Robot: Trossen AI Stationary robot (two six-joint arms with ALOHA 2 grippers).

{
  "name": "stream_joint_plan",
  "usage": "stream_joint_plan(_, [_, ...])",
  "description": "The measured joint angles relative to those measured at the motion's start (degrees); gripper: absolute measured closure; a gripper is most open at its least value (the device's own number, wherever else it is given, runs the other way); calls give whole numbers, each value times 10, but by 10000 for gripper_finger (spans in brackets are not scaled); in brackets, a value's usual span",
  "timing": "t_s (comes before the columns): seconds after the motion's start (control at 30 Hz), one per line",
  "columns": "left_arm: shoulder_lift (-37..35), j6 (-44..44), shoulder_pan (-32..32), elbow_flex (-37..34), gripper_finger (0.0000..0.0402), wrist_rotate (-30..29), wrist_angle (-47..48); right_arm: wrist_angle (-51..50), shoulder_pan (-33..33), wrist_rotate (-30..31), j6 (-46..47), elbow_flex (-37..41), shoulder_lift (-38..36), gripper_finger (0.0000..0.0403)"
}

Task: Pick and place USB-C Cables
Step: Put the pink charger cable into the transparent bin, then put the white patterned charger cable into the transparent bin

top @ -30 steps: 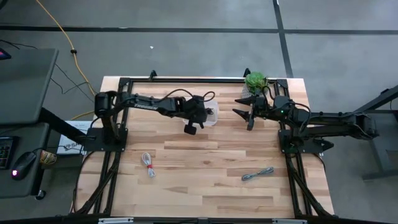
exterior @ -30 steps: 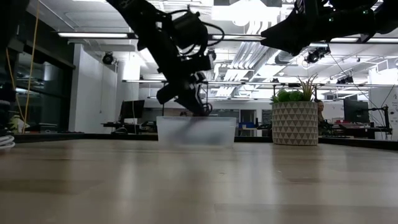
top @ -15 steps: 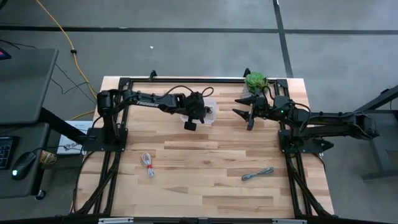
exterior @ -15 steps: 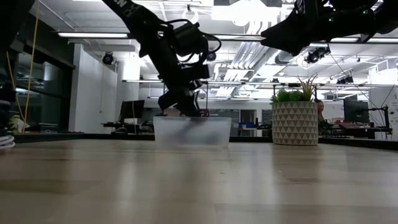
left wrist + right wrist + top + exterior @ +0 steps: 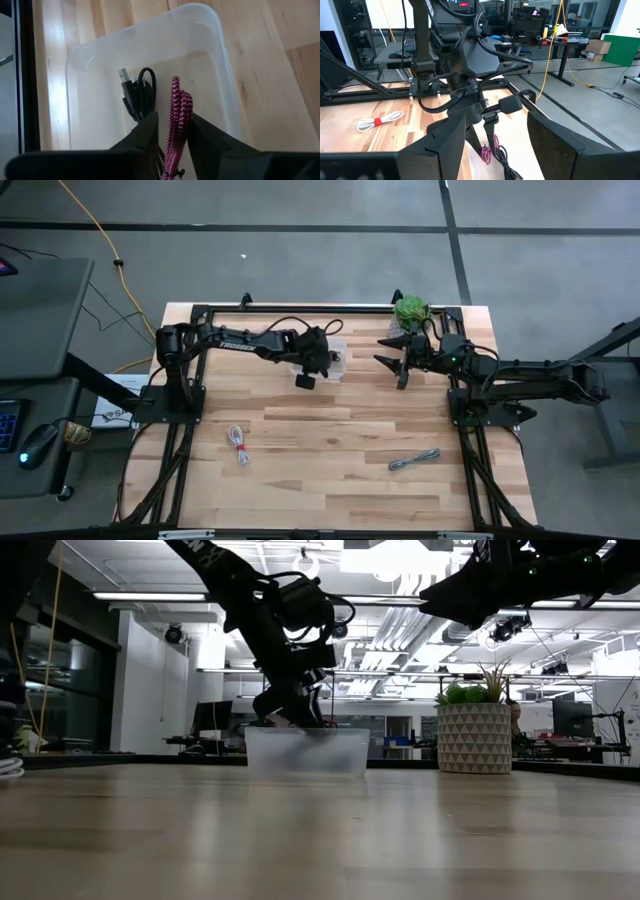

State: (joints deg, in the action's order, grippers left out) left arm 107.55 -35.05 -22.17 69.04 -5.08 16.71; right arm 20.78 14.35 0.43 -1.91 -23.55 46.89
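Note:
A clear plastic bin stands at the far middle of the table. My left gripper hangs over it, opening on the dark red cable bundle. The black cable bundle lies on the bin floor beside it. The white cable with red lies on the near left of the table and the grey cable on the near right. My right gripper hovers open to the right of the bin, touching nothing. My left gripper is releasing the dark red braided bundle from between its two fingers, which lie on either side of it, at a point along its length. It comes from above, pointing down into the bin. The bundle's folded end reaches forward over the bin floor.
A potted plant in a patterned pot stands at the far right, just behind my right arm. Black frame rails run along the table's far, left and right edges. Bare wood lies between the two loose cables at the near side.
My left gripper has come down toward the bin with the dark red cable, drawing a little toward the table's left, and then kept still over the bin. My right arm has not moved.

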Motion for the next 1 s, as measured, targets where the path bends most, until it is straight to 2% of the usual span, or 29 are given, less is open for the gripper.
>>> stream_joint_plan(0.23, [0, 34, -2, 0, 260, -13, -5, 0, 0, 0, 0, 0, 0, 199])
stream_joint_plan(0.47, [-1, 49, -3, 0, 223, -16, 0, -1, 0, 0, 0, 0, 0, 199])
stream_joint_plan(0.67, [-10, 65, -3, 16, 213, -1, 27, -1, 0, 0, 0, 0, 0, 199])
stream_joint_plan(0.9, [-12, 64, -2, 103, 213, -3, 122, -8, 0, 0, 0, 1, 0, 199])
stream_joint_plan(1.0, [-23, 101, -1, 140, 213, 2, 160, -12, 0, 0, 0, 1, 0, 199])
